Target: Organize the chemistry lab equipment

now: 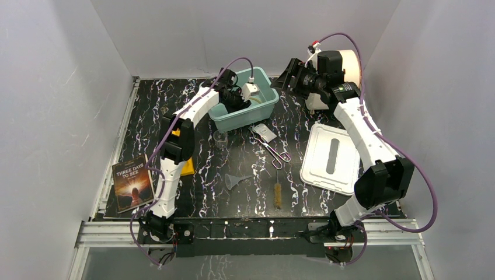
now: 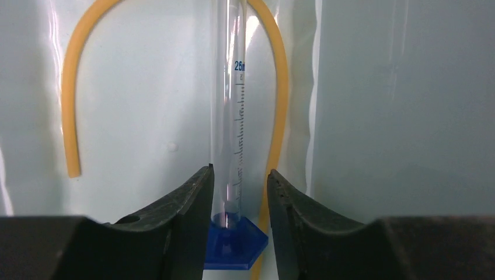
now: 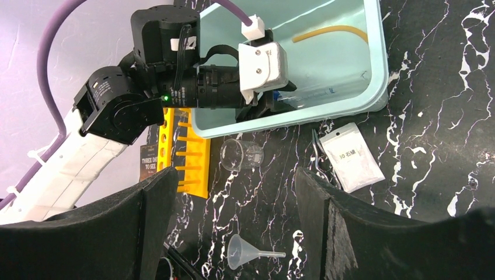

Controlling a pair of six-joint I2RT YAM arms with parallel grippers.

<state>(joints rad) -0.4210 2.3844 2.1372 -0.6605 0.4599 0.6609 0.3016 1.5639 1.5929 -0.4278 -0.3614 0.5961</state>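
Inside the pale teal bin (image 1: 242, 121) at the table's far side, a tan rubber tube (image 2: 67, 99) arches around a clear, graduated glass tube (image 2: 229, 116) lying flat. Its blue hexagonal base (image 2: 233, 242) sits between the fingers of the left gripper (image 2: 239, 171), which are parted and not pinching. The right gripper (image 3: 236, 170) hangs wide apart above the table.

Rubber tube (image 2: 70, 87) and cylinder (image 2: 229, 116) lie in the bin (image 1: 236, 122) — beaker (image 1: 220, 137), tongs (image 1: 274, 153), perhaps a packet (image 1: 265, 132), in front.
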